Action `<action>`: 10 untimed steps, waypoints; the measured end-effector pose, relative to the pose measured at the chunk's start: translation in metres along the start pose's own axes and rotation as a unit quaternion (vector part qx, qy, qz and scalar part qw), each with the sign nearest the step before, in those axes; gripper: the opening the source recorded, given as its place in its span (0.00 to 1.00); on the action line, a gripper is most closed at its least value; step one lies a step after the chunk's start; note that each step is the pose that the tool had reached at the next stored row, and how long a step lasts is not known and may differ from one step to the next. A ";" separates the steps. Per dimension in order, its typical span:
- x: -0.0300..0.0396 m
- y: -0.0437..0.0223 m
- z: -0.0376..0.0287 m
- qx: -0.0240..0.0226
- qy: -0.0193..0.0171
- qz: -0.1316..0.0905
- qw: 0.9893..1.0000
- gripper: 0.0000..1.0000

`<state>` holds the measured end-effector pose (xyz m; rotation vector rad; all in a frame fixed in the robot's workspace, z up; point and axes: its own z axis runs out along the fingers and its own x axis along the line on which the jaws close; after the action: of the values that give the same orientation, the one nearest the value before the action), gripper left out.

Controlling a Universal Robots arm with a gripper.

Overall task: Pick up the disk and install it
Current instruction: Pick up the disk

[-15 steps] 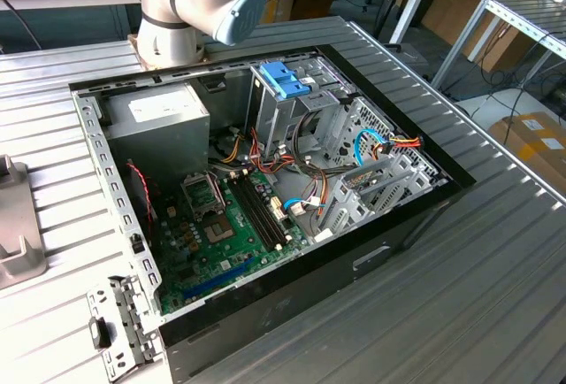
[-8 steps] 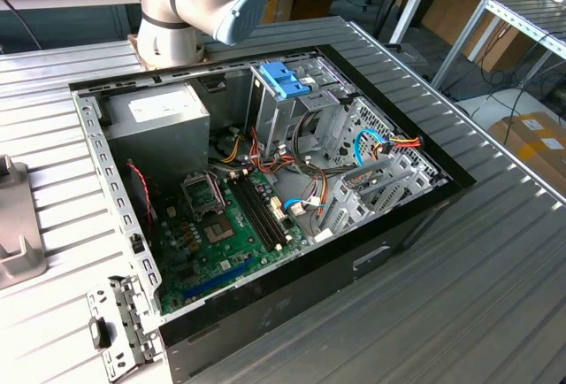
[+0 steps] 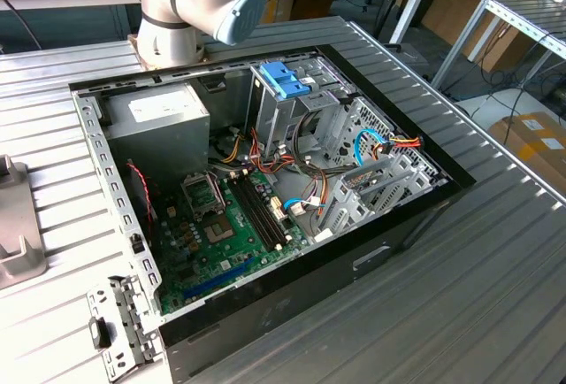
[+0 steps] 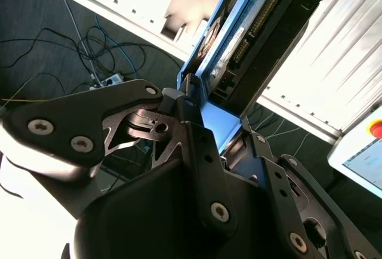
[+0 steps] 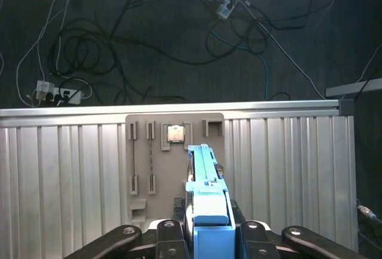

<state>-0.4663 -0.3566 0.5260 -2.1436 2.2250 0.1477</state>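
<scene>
In both wrist views my gripper (image 4: 218, 119) is shut on the disk (image 4: 250, 32), held up in the air. The disk is a flat metal drive with a blue plastic bracket along its edges. The first wrist view looks along its thin edge: the disk (image 5: 203, 172) stands up from between the black fingers of the gripper (image 5: 209, 226). Under it is a grey holder plate (image 5: 143, 151) on the ribbed table. The open computer case (image 3: 402, 225) lies on its side in the exterior view, with a drive cage and its blue latch (image 3: 287, 79) at the back.
Inside the case are a grey power-supply box (image 3: 155, 119), the motherboard (image 3: 221, 234) and loose cables (image 3: 380, 145). The arm's base (image 3: 190, 3) stands behind the case. A small chip (image 5: 175, 133) sits in the holder plate. Cables and power strips (image 5: 54, 95) lie on the floor beyond the table edge.
</scene>
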 end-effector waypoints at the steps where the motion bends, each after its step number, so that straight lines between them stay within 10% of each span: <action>1: 0.0002 -0.0003 0.0000 0.000 0.000 0.000 1.000 0.37; 10: 0.0022 -0.0044 -0.0004 0.000 0.000 0.000 1.000 0.37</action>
<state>-0.4619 -0.3589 0.5260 -2.1435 2.2251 0.1477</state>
